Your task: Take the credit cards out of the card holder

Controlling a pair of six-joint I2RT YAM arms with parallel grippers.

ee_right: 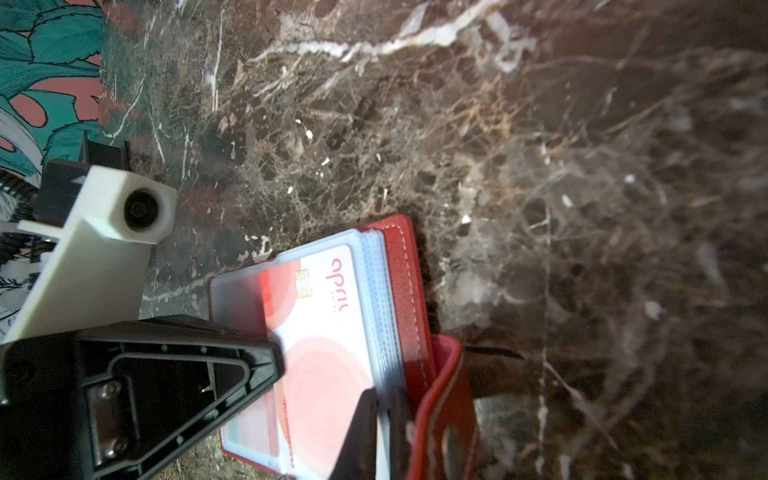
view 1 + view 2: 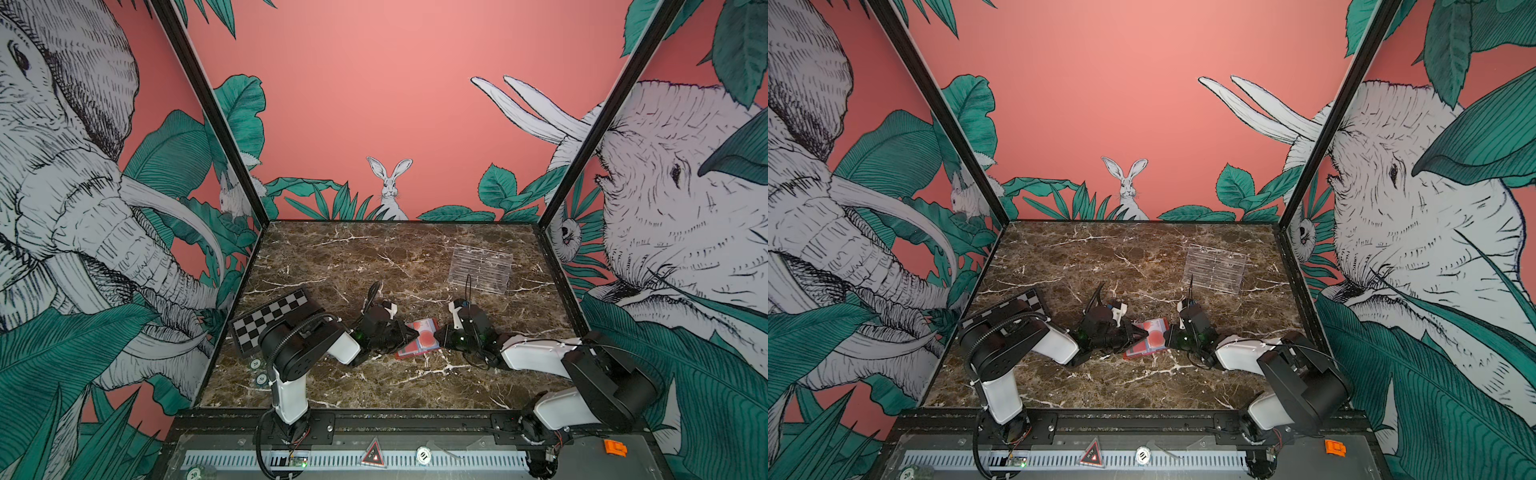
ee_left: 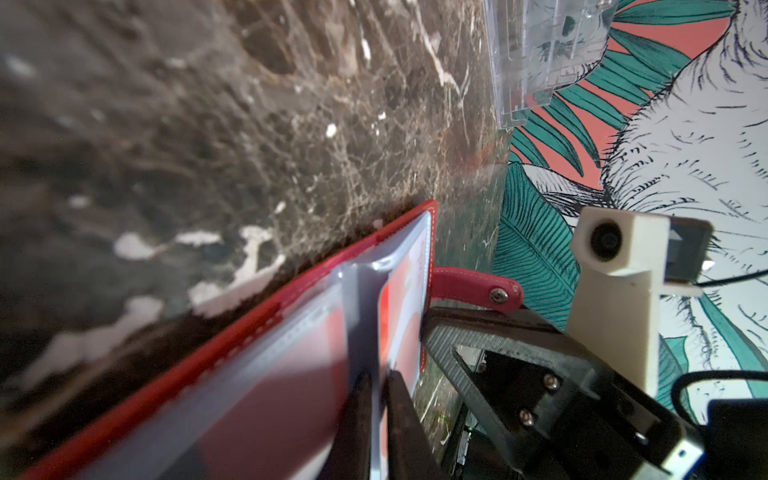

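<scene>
The card holder (image 2: 409, 351) lies open on the brown marble table (image 2: 374, 257), towards the front and about midway across, flat between the two gripper tips. Its red cover faces down and its stack of clear sleeves (image 1: 376, 291) faces up. The top sleeve holds a white credit card (image 1: 328, 332) with a chip, red lettering and a large red-orange circle. Another card, with pink-red patches, can be made out through the cloudy sleeve on the holder's left half. The red snap tab (image 3: 478, 286) sticks out from the edge of the holder on the right arm's side. The left gripper (image 3: 380, 399) reaches in from the left. Its two dark fingers (image 3: 401, 415) are pressed nearly together on a thin pale leaf at the edge of the sleeves, and whether that leaf is bare plastic or has the card in it cannot be told. The right gripper (image 1: 384, 411) comes in from the opposite side, next to the snap tab. Its fingers (image 1: 365, 424) are closed on the edge of the sleeve stack, with only a thin pale line between them. Further out, a clear acrylic tiered stand (image 2: 480, 270) stands well back on the right of the table, apart from the holder. A black-and-white chequered board (image 2: 270, 320) lies at the left edge, partly hidden behind the left arm.
</scene>
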